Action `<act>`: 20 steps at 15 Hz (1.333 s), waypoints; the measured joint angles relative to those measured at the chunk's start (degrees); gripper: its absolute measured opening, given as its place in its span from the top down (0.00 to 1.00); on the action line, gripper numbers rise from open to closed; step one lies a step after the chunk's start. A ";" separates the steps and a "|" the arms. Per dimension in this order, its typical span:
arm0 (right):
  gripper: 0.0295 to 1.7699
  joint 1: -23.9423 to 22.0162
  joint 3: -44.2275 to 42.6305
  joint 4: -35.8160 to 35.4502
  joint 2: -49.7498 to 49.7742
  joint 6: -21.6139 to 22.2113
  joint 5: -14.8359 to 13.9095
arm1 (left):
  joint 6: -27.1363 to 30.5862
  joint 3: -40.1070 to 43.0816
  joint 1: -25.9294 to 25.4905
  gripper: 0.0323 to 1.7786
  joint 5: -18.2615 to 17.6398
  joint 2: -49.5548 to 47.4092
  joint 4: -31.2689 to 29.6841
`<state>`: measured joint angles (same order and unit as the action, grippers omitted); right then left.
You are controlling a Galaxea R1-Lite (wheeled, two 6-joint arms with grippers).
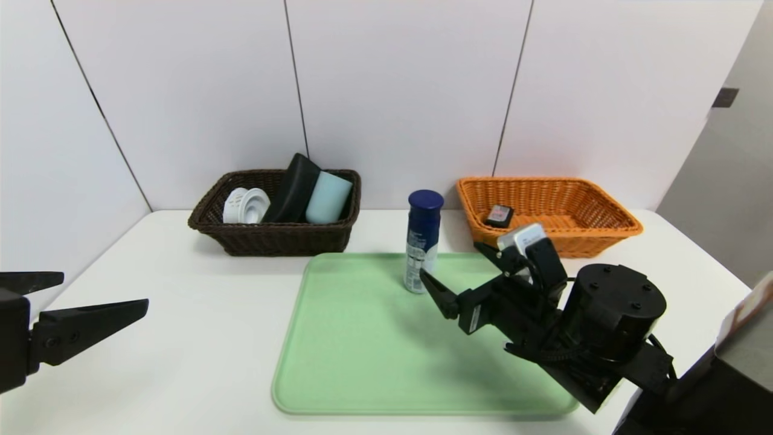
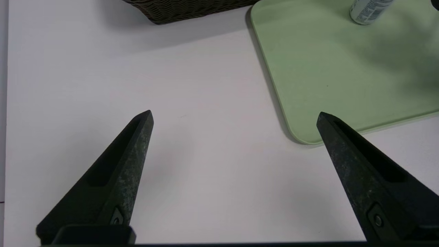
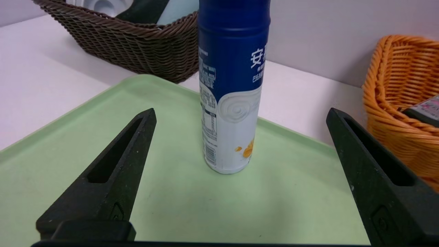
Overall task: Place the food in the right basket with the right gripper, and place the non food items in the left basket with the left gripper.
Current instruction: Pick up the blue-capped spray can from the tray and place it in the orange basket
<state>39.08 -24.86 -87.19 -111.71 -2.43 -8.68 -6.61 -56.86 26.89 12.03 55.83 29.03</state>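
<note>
A blue-and-white bottle (image 1: 423,241) (image 3: 233,96) stands upright at the far edge of the green tray (image 1: 374,350). My right gripper (image 1: 452,261) (image 3: 240,113) hovers low over the tray just in front of the bottle, open, with its fingers wide on either side and not touching it. The orange right basket (image 1: 604,241) holds a small dark packet (image 1: 499,215). In the brown left basket (image 1: 278,238) lie a white roll, a black item and a pale blue item. My left gripper (image 1: 102,290) (image 2: 235,113) is open and empty over the bare table at the left.
Both baskets stand against the white back wall, brown at the left and orange at the right. White table (image 2: 192,85) lies between my left gripper and the tray's near left corner (image 2: 305,139). The bottle's base (image 2: 368,10) shows in the left wrist view.
</note>
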 joint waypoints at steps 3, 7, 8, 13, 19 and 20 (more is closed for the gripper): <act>0.03 0.24 -0.55 0.01 -1.76 1.35 -0.05 | 0.02 0.09 0.06 0.05 -0.07 0.84 -0.15; 0.03 0.35 -2.56 0.37 -3.22 1.52 0.02 | 0.20 0.02 0.11 0.05 -0.02 1.77 -0.30; 0.03 0.38 -3.06 0.43 -3.61 1.50 0.00 | 0.22 0.00 0.11 0.05 -0.05 1.94 -0.28; 0.03 0.91 -6.21 1.27 -5.29 1.33 -0.16 | 1.34 0.05 0.09 0.05 -0.07 2.29 -0.01; 0.03 0.79 -11.93 1.39 -9.03 1.30 -0.33 | 2.17 0.16 0.09 0.05 -0.10 2.24 0.33; 0.03 0.68 -13.18 1.52 -9.78 1.30 -0.74 | 2.51 0.16 0.09 0.05 -0.07 2.22 0.35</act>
<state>39.77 -38.03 -85.66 -121.49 -1.12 -9.42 -4.10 -56.70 26.98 11.96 58.05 29.38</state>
